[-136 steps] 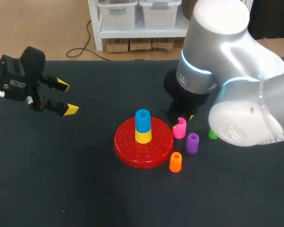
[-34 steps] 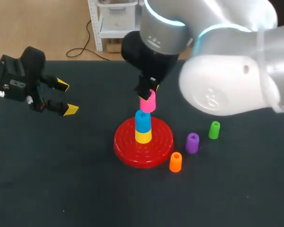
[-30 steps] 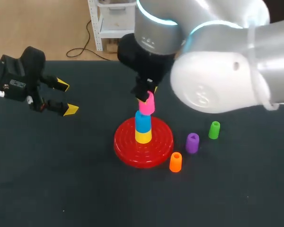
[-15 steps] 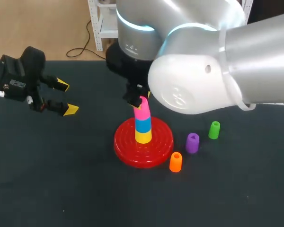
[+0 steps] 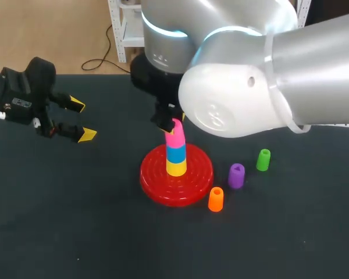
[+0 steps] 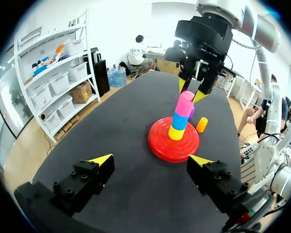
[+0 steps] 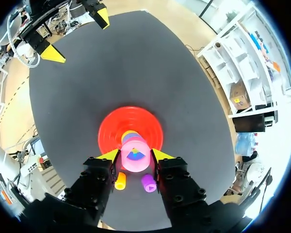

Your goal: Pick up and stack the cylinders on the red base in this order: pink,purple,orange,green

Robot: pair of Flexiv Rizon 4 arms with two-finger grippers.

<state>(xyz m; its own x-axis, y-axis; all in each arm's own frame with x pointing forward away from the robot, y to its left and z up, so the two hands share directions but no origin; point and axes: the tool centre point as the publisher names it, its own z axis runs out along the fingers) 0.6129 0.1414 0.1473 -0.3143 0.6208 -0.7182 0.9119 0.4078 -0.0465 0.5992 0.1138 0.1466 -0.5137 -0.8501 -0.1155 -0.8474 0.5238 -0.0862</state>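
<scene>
Obs: right end effector (image 7: pixel 135 154) clamped on pink cylinder (image 5: pixel 175 137), which sat slightly tilted atop blue cylinder (image 5: pixel 175 152) and yellow cylinder (image 5: pixel 175 168) on red base (image 5: pixel 156 180). The left end effector (image 5: pixel 81 120) was spread wide, well apart, over the bench (image 5: pixel 75 221).

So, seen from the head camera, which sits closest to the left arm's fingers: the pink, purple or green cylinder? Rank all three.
1. The pink cylinder, atop the stack on the red base, mid-table.
2. The purple cylinder, on the table right of the base.
3. The green cylinder, farther right still.
</scene>
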